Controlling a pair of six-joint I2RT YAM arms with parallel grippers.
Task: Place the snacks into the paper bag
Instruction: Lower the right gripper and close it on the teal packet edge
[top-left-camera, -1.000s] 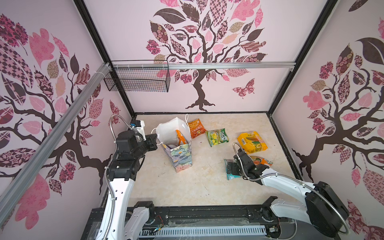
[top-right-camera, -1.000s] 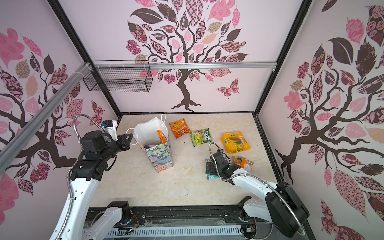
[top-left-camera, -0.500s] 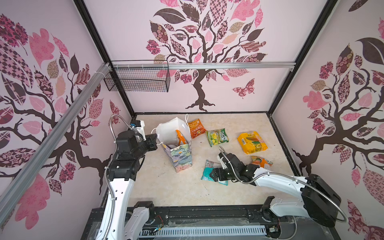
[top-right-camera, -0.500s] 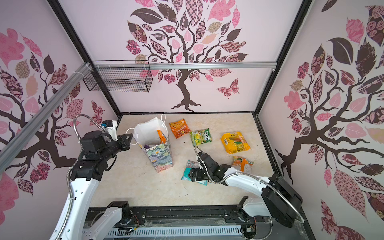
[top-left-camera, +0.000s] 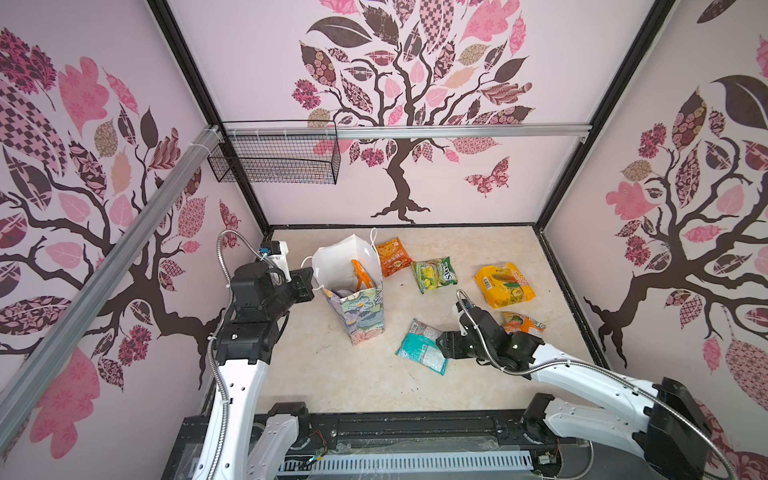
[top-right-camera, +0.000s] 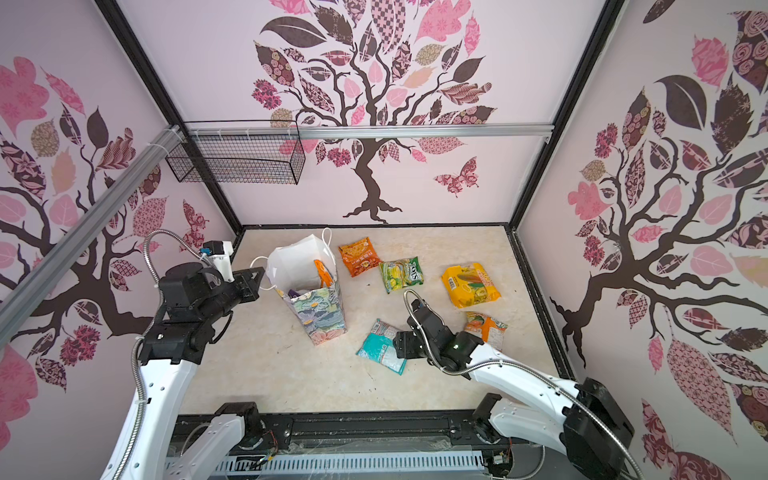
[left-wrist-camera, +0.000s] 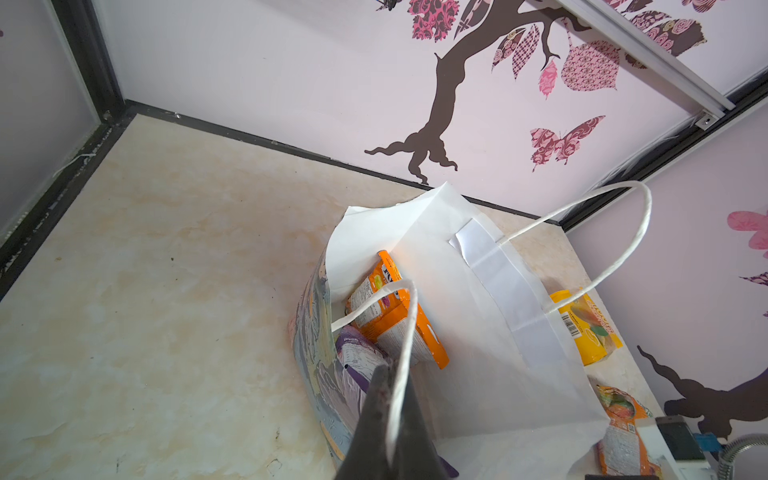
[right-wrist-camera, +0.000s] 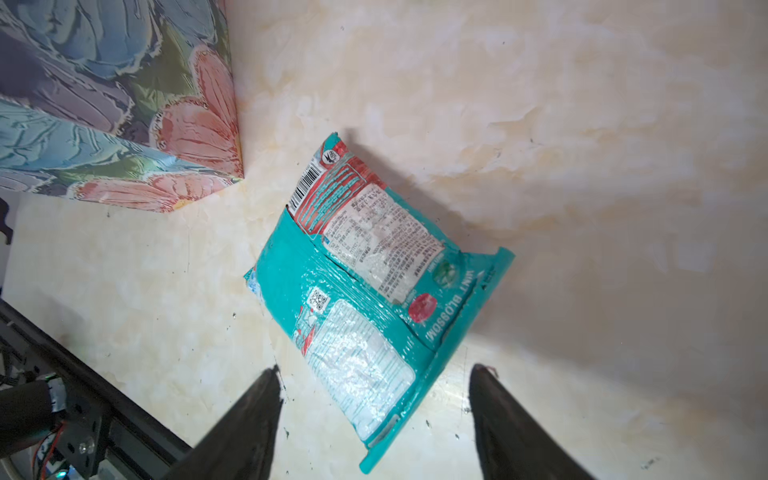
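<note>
The floral paper bag (top-left-camera: 358, 309) (top-right-camera: 321, 312) stands upright, its mouth open. My left gripper (top-left-camera: 309, 277) (left-wrist-camera: 390, 372) is shut on its white cord handle (left-wrist-camera: 409, 316). Inside the bag lie an orange packet (left-wrist-camera: 399, 320) and a purple one (left-wrist-camera: 358, 357). A teal packet (top-left-camera: 422, 348) (right-wrist-camera: 365, 286) lies flat on the table right of the bag. My right gripper (top-left-camera: 442, 345) (right-wrist-camera: 376, 370) is open, its fingers either side of the packet's near end without touching it. Orange (top-left-camera: 395, 257), green (top-left-camera: 434, 274), yellow (top-left-camera: 505, 284) and orange-and-white (top-left-camera: 523, 324) snacks lie on the table.
A black wire basket (top-left-camera: 274, 160) hangs from the rail on the back wall at the left. Walls with black frame edges close in the table on three sides. A black rail runs along the front edge (top-left-camera: 395, 424).
The teal packet and my right gripper have moved left toward the bag, and the right jaws stand wider than before. The left arm and the bag have not moved.
</note>
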